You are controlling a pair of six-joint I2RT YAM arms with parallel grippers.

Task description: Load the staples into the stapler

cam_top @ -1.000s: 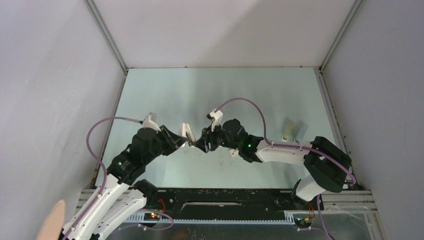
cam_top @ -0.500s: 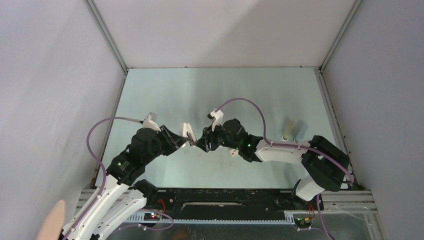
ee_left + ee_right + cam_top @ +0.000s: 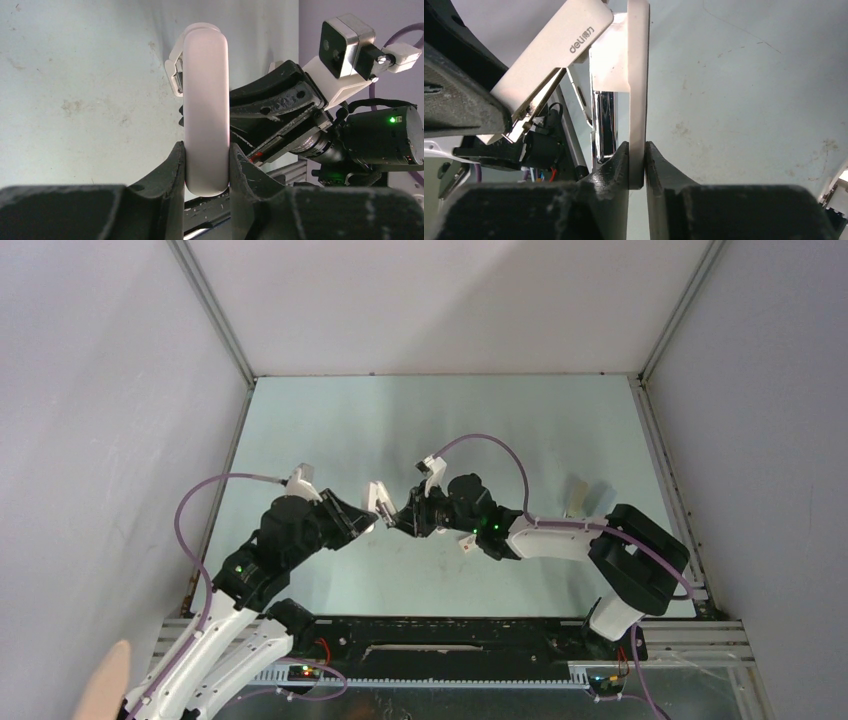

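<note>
I hold the stapler (image 3: 206, 100) open in the middle of the table (image 3: 420, 430).
Nearest, the staples (image 3: 466, 544) box lies by my right arm (image 3: 550, 538). Just past it, my left gripper (image 3: 206, 150) pinches the stapler's round top; my right gripper (image 3: 637, 150) pinches its thin base.

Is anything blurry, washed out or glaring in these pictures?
Left wrist: the stapler looks washed out, faintly pink. Right wrist: its chrome rail glints, the logo reads sharp. Top external: even light, soft shadows on the table.
</note>
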